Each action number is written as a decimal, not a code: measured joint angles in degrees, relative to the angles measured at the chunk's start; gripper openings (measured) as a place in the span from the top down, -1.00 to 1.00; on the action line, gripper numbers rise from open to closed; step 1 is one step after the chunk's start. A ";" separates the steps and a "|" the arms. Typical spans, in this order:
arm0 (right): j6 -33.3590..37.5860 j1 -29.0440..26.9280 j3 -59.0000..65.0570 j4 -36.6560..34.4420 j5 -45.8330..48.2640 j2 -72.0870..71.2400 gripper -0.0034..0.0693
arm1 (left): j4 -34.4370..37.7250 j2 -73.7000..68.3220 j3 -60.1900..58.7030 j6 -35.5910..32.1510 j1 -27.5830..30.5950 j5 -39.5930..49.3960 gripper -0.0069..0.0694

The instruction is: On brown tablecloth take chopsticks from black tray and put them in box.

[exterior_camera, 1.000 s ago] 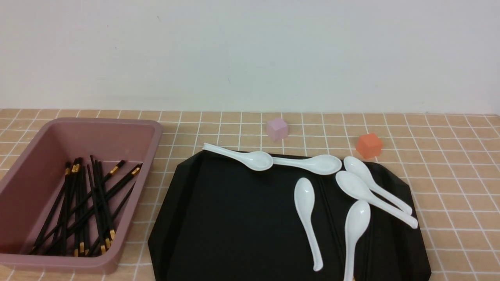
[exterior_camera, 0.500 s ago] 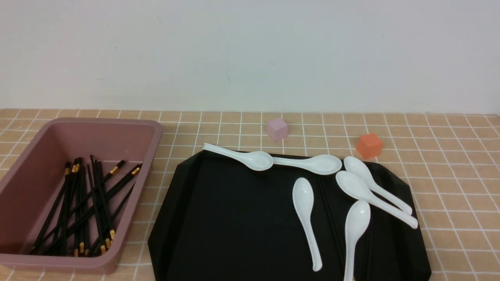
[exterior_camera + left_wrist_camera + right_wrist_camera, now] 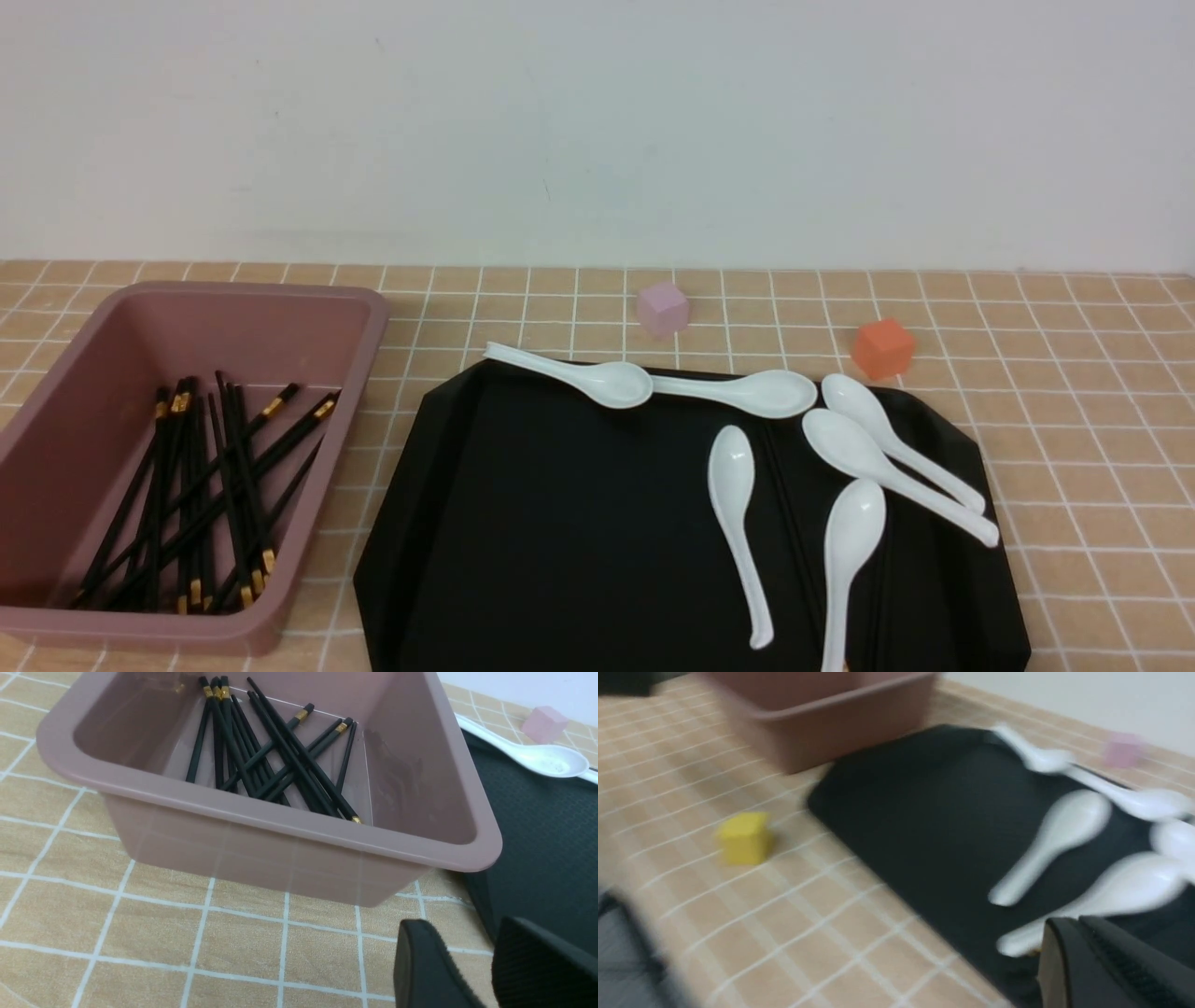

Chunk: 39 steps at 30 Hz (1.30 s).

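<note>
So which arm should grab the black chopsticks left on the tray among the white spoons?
Right, probably. The remaining black chopsticks lie on the robot's right part of the flat matte black tray, and the right gripper hangs beside those white ceramic spoons; the left gripper sits by the dusty pink tub.

White spoons (image 3: pixel 1059 830) on black tray (image 3: pixel 934 812)

Readable text: none in any view.
box (image 3: pixel 366 322): plain pink walls & rim, no label.
black tray (image 3: pixel 560 523): matte, no brand.
chopsticks (image 3: pixel 201 485): gold bands only, no chars legible.
spoons (image 3: pixel 738 523): plain white, unmarked.
pink cube (image 3: pixel 663 309), orange cube (image 3: pixel 882 348), yellow cube (image 3: pixel 745 838): blank faces.
brown tablecloth (image 3: pixel 1074 373): white grid lines only, no print.
Right wrist view: blurred.
</note>
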<state>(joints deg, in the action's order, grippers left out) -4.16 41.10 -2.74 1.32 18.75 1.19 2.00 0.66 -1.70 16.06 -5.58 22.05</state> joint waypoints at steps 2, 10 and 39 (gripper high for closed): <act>0.33 -6.81 1.75 -0.94 -0.52 -1.50 0.78 | 0.00 0.00 0.00 0.00 0.00 0.00 0.19; 0.53 -21.90 3.93 -1.32 1.44 -1.74 0.75 | 0.00 0.00 0.00 0.00 0.00 0.00 0.19; 0.53 -38.32 3.81 -1.68 2.14 -1.74 0.63 | 0.00 0.00 0.00 0.00 0.00 0.00 0.19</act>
<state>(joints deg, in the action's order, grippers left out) -3.63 2.79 1.07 -0.37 20.88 -0.55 2.00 0.66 -1.70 16.06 -5.58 22.05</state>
